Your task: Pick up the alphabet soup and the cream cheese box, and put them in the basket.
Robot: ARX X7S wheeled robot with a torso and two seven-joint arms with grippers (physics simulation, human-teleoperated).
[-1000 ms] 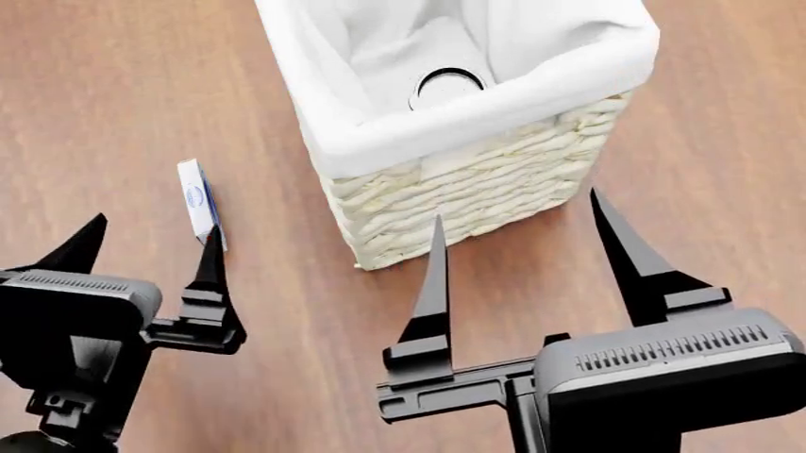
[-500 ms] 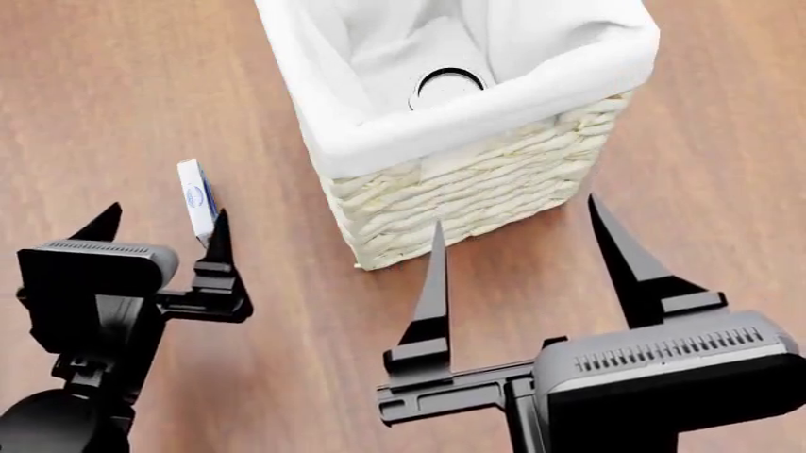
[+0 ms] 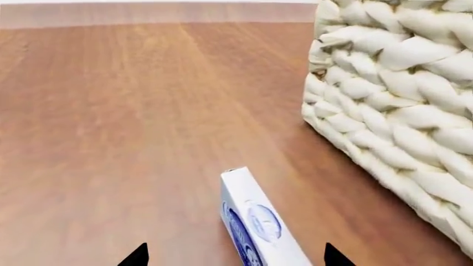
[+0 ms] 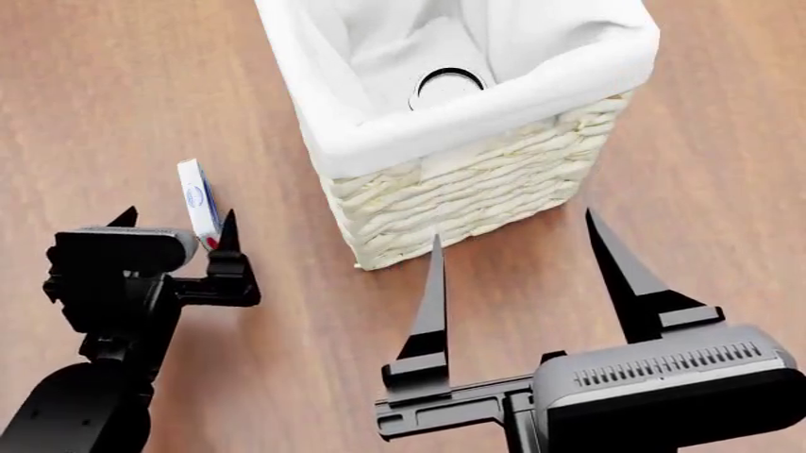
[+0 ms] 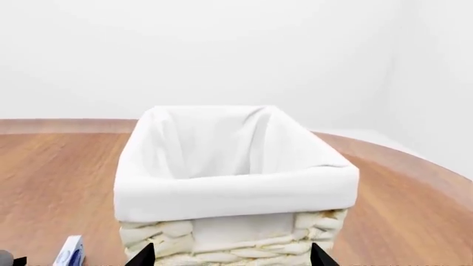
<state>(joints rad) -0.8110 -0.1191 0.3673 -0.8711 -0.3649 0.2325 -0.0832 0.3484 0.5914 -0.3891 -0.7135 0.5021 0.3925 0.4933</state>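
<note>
Basket (image 4: 478, 179) sits on the table (image 4: 113, 85) at centre-far in head view, a can (image 4: 447, 85) lying inside it on the liner floor. Cream cheese box (image 4: 198, 202) stands on edge on the table left of the basket, apart from it, with the left gripper (image 4: 176, 226) right at its near end, fingertips either side of that end. Right gripper (image 4: 516, 247) is in front of the basket's near wall, jaws spread, not touching it.
</note>
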